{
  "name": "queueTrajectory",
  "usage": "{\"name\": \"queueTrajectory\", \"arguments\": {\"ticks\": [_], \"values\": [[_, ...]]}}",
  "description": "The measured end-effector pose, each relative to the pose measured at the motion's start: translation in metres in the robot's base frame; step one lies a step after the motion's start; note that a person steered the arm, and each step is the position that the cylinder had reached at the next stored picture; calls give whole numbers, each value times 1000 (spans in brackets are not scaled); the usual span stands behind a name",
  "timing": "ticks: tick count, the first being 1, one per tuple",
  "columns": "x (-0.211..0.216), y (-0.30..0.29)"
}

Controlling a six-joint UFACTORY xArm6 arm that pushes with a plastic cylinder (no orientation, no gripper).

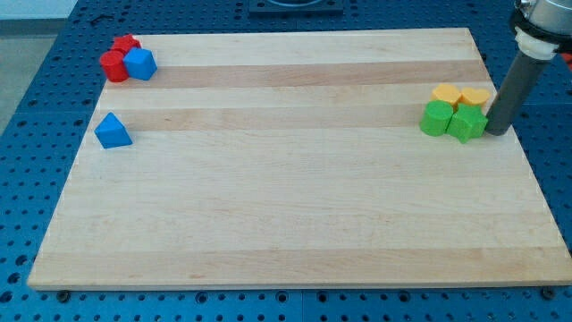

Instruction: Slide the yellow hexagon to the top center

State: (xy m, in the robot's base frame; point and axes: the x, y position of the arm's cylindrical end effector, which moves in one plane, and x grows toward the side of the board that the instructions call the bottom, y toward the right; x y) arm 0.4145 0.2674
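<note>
The yellow hexagon (pixel 445 94) sits near the board's right edge, in the upper right part of the view. A yellow heart-shaped block (pixel 475 97) lies right beside it on its right. Two green blocks touch them from below: a rounded one (pixel 437 118) and a star-like one (pixel 466 124). My tip (pixel 497 132) rests on the board just right of the green star block, below and right of the yellow heart. The dark rod rises from it toward the view's top right corner.
At the view's top left, two red blocks (pixel 114 64) and a blue block (pixel 140 63) cluster together. A blue triangular block (pixel 113 131) lies alone at the left. The wooden board (pixel 286 224) rests on a blue perforated table.
</note>
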Motion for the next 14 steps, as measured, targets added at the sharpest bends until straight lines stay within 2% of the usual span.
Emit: {"name": "queueTrajectory", "arguments": {"ticks": [2, 3, 6, 7, 8, 9, 12, 14], "values": [[-17, -51], [-21, -39], [-20, 77], [-25, 78], [-27, 74], [-30, 46], [-47, 41], [-47, -15]]}}
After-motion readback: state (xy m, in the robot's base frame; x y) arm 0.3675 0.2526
